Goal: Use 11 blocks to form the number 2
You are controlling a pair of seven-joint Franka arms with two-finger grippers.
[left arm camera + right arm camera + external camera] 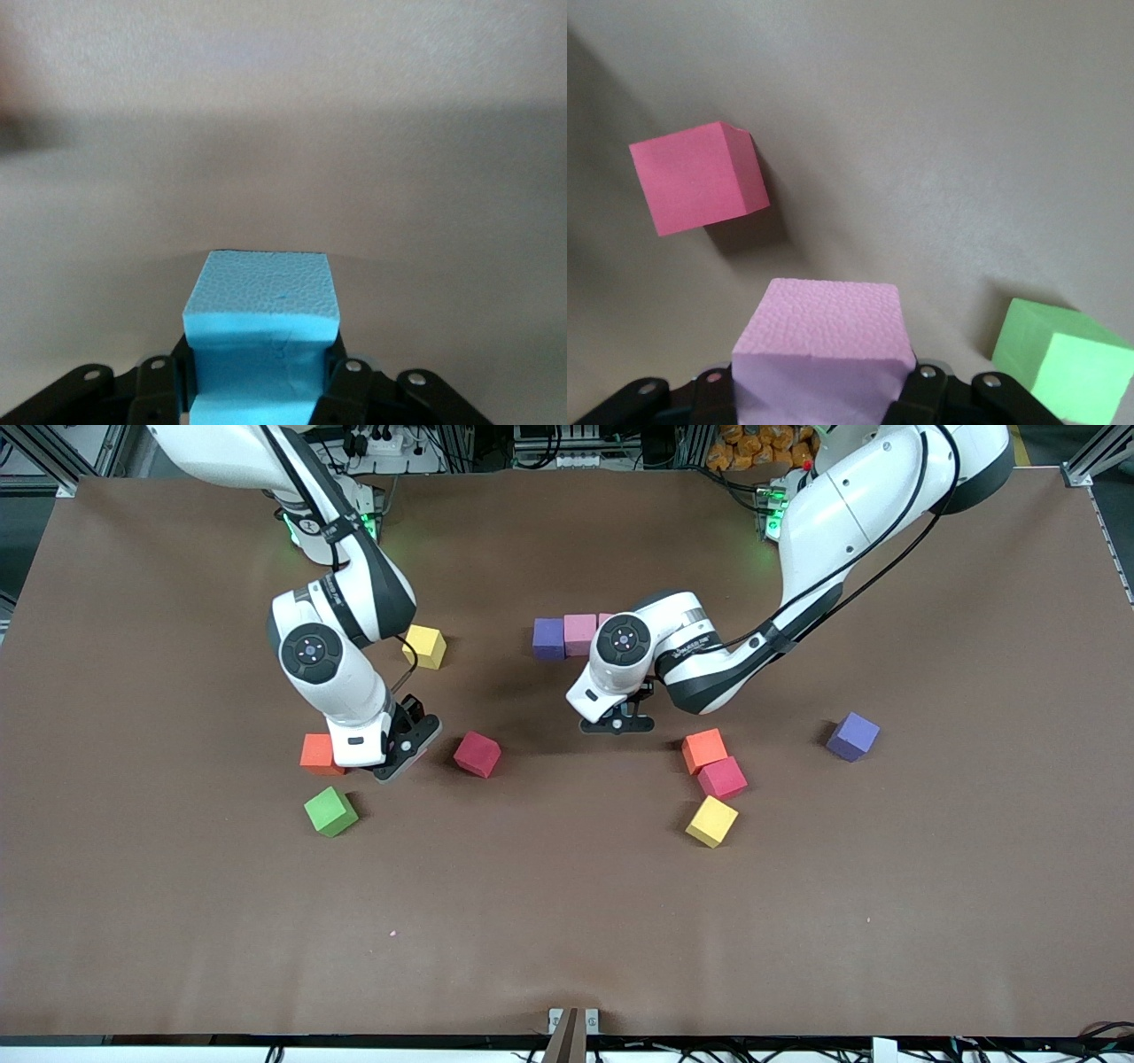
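the left tool (262, 390) is clamped on a light blue cube (263, 336), over bare tabletop (567, 921) near the purple cube (548, 638) and pink cube (580, 634) that sit side by side, touching. the right tool (824, 394) is closed around a pale pink cube (822, 350), between the orange cube (315, 753) and a crimson cube (698, 175), with the green cube (1063, 359) near.
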